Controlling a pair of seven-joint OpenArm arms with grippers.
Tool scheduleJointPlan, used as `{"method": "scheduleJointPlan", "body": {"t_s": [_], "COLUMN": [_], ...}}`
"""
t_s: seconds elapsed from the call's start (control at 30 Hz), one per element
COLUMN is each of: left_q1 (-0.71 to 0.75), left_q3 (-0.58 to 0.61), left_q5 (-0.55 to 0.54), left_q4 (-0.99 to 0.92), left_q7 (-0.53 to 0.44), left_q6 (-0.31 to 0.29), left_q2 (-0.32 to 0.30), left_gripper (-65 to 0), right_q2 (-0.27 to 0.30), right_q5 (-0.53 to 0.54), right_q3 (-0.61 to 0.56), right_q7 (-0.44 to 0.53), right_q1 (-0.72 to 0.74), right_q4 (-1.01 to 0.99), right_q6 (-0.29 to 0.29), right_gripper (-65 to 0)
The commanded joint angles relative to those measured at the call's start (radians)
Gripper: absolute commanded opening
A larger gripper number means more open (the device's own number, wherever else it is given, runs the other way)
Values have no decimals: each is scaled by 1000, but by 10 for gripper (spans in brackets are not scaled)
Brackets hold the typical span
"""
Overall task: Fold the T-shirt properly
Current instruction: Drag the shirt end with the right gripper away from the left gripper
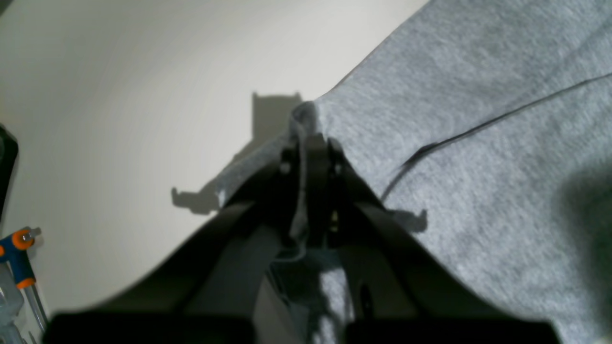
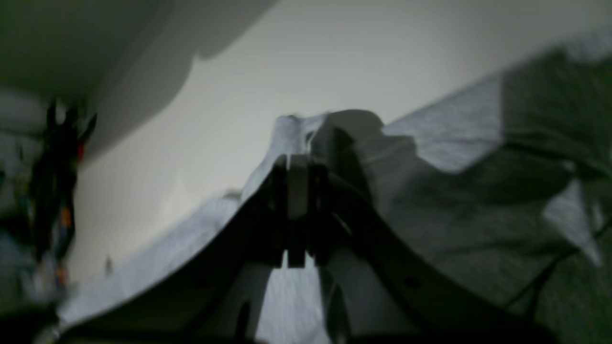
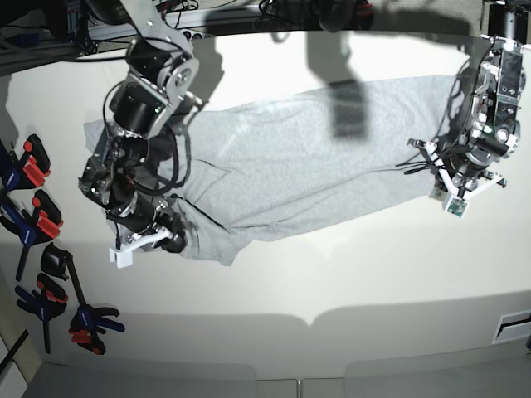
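Grey T-shirt [image 1: 459, 157] pinched in both shut claws, left [image 1: 306, 157] and right [image 2: 299, 167].

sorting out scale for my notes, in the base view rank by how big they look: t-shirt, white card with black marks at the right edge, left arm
1. T-shirt
2. left arm, though it stands nearer the camera
3. white card

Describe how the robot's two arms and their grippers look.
Both arms are mostly black and grey, with bare metal parts, angular segments and loose dark cables. The left gripper and the right gripper have black, tapering fingers. No marking is readable on either arm.
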Motion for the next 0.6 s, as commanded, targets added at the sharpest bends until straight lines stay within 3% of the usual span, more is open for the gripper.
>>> {"method": "scheduleJointPlan", "body": {"t_s": [0.0,0.27,0.37,0.57], "left_q1": [-13,-13,-13,-13], "left_q3": [-7,-7,-7,-7], "left_q5": [5,15,51,50], "left_q4": [18,18,18,18], "left_q7": [-18,-22,-22,-22], "left_q6": [5,5,6,6], "left_q2": [-16,-14,-11,-11], "left_gripper": [-650,-650,-650,-650], "right_q2": [18,117,144,198], "right_q5": [25,-19,-80,-84], "right_q3": [-33,-322,-370,-381], "right_q7": [4,-48,-51,-63], "right_q1": [8,-172,-235,-336], "right_q4": [35,266,371,512], "right_q6": [41,71,68,68], "right_gripper": [-650,-650,-650,-650]}}
